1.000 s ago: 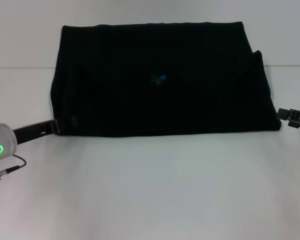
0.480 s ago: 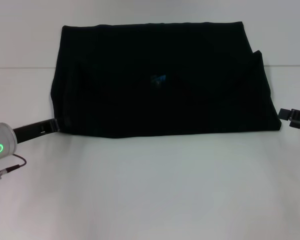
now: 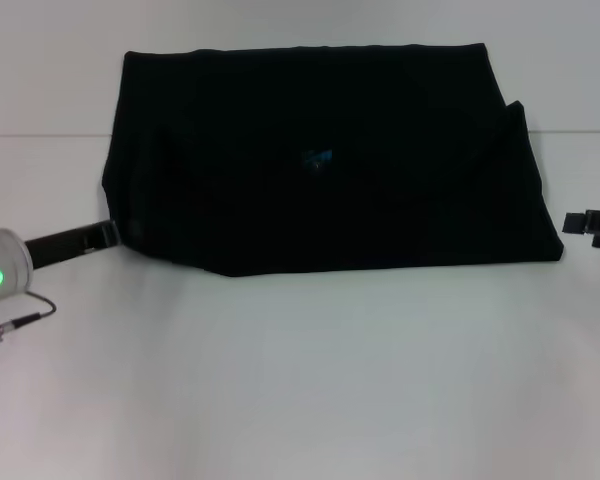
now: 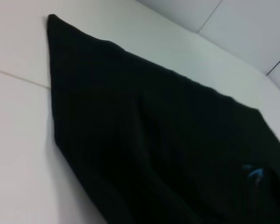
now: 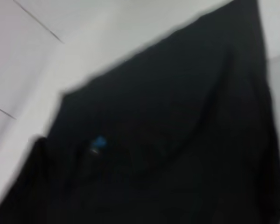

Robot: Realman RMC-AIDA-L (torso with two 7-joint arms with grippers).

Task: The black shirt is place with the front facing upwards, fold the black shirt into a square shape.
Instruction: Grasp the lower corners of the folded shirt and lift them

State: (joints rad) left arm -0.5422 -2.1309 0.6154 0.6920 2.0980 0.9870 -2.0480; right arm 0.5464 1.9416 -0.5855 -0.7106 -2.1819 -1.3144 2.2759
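Here one black shirt (image 3: 320, 160) lies folded into a wide band across the far half of the white table (image 3: 310, 380), a single small blue neck label (image 3: 318, 157) showing near its middle. The left gripper (image 3: 108, 234) reaches low to the shirt's near left corner, its fingers shut. The right gripper (image 3: 580, 222) sits just off the near right corner, apart from the cloth, its fingers open.

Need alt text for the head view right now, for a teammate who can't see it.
A black shirt, folded into a wide rectangle, lies on a white table. The left gripper sits at its near-left corner; the right gripper sits just off its near-right corner.
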